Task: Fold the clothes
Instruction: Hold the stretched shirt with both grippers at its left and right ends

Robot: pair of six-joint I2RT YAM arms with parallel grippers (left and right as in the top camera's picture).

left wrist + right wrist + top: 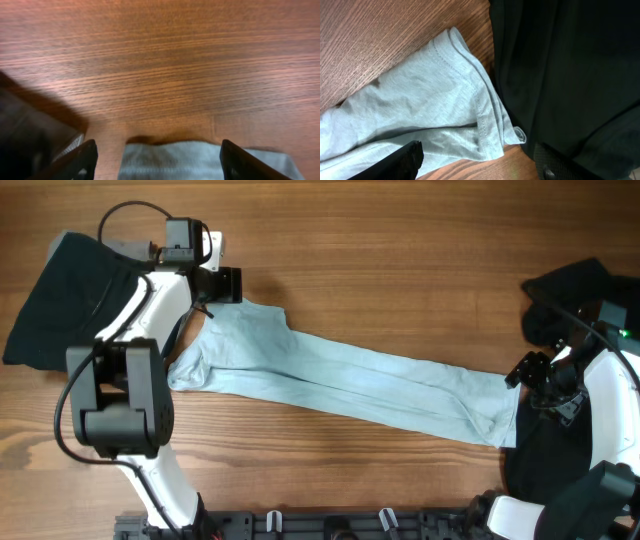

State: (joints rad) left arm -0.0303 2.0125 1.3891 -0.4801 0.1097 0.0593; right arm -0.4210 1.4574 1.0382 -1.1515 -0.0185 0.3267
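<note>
Aqua T-shirt (pixel 340 375) whole overhead, hem stitching (pixel 466 80) only right wrist view

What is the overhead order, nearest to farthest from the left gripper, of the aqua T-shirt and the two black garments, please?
From the left gripper:
1. Aqua T-shirt, its end just beside it.
2. Black garment on the left, at the table edge.
3. Black garment on the right, at the opposite edge.

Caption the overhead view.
Aqua T-shirt stretched across the wooden table between the open left pincer and open right pincer.
</note>
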